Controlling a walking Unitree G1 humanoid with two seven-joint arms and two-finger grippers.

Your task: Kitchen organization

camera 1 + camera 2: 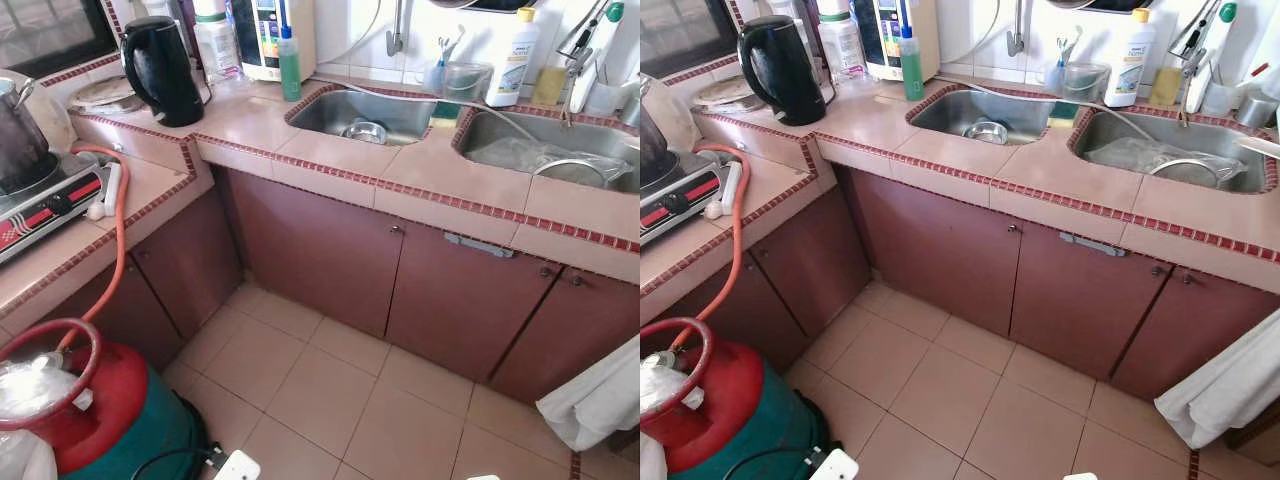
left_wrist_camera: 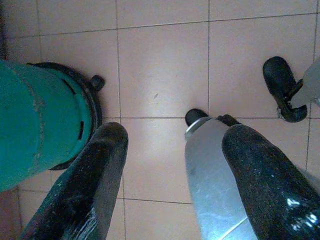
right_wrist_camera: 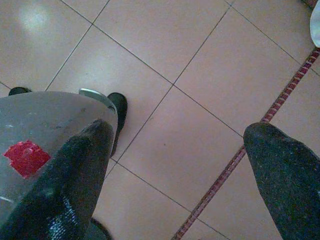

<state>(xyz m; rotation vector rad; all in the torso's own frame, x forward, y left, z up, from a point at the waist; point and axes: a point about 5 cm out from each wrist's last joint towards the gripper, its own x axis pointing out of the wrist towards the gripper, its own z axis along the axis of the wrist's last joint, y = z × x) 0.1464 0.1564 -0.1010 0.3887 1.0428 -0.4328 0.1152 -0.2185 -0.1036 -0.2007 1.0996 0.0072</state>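
Note:
A pink tiled counter runs along the wall with two steel sinks. The left sink holds a small steel bowl. The right sink holds clear plastic film. A black kettle, a green bottle and a white bottle stand at the back. My left gripper hangs open over the floor beside the gas cylinder. My right gripper hangs open over floor tiles, with nothing between its fingers.
A red and green gas cylinder stands at the left, joined by an orange hose to a stove carrying a pot. Brown cabinet doors close off the counter. A white cloth hangs at the right.

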